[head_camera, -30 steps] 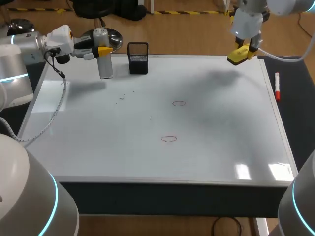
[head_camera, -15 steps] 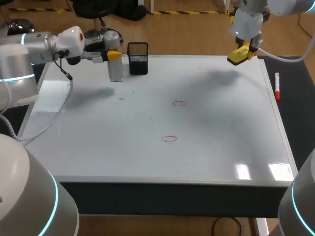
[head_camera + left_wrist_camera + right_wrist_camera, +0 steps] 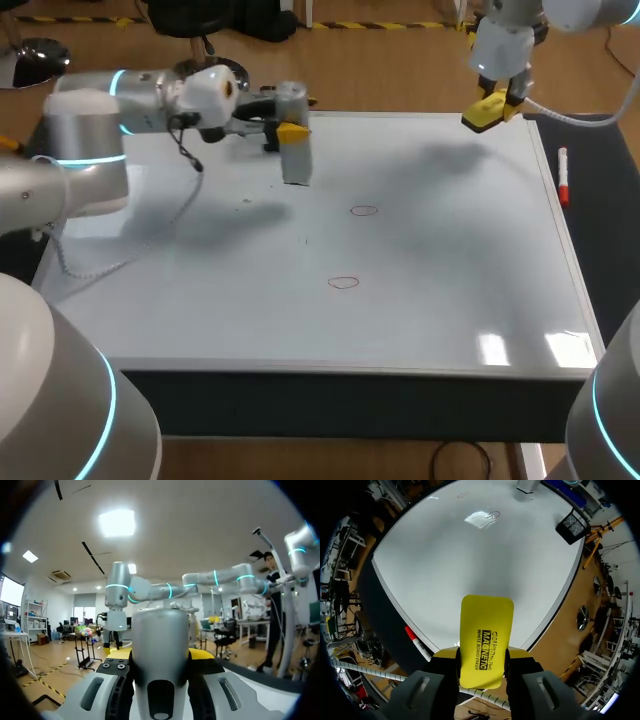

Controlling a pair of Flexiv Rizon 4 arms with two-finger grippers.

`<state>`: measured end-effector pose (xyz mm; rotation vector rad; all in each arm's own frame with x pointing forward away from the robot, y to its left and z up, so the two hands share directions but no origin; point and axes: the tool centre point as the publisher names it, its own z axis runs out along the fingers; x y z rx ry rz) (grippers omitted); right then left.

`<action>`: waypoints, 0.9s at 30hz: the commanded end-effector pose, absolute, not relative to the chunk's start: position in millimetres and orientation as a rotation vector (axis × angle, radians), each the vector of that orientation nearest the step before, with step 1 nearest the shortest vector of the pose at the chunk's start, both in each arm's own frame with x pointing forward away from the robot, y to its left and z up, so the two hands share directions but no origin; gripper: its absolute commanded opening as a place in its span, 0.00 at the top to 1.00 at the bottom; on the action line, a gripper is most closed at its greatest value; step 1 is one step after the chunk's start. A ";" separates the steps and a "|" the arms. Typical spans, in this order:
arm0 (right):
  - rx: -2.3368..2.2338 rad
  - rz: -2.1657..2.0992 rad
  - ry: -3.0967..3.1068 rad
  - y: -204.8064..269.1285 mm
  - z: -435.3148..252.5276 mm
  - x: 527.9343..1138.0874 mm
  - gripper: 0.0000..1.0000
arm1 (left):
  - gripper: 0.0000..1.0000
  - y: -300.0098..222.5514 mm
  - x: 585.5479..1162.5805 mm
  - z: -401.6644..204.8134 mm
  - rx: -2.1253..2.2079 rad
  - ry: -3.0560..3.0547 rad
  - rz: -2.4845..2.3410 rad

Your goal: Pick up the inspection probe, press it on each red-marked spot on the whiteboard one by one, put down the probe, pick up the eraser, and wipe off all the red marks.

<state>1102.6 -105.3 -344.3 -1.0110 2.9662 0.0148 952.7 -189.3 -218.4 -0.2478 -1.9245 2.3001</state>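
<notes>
Probe (image 3: 297,165) upright in left jaws, clamped from both sides, over whiteboard (image 3: 450,300) rear, left of red marks (image 3: 364,210). Eraser (image 3: 485,630) gripped flat between right jaws, raised above far right corner.

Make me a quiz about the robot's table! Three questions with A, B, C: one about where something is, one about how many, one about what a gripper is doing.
1. Where is the red marker, by the whiteboard? A. its middle B. its right edge C. its left edge
2. How many red marks are on it? A. one B. five C. two
3. The right gripper is: A. shut on the yellow eraser B. open, empty C. shut on the marker
Answers: B, the marker lies along the right edge; C, two red ovals show near the middle; A, both fingers clamp the eraser.
</notes>
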 end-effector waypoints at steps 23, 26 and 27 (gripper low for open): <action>-1.015 0.011 2.970 -105.6 -343.2 1103.9 1.00 | 1.00 -295.9 952.2 -265.2 -0.347 -1.780 2.171; -1.015 0.011 2.970 -105.6 -343.2 1103.9 1.00 | 1.00 -297.0 949.2 -266.6 -0.362 -1.781 2.174; -1.015 0.011 2.970 -105.6 -343.2 1103.9 1.00 | 1.00 -297.1 948.9 -267.7 -0.360 -1.778 2.176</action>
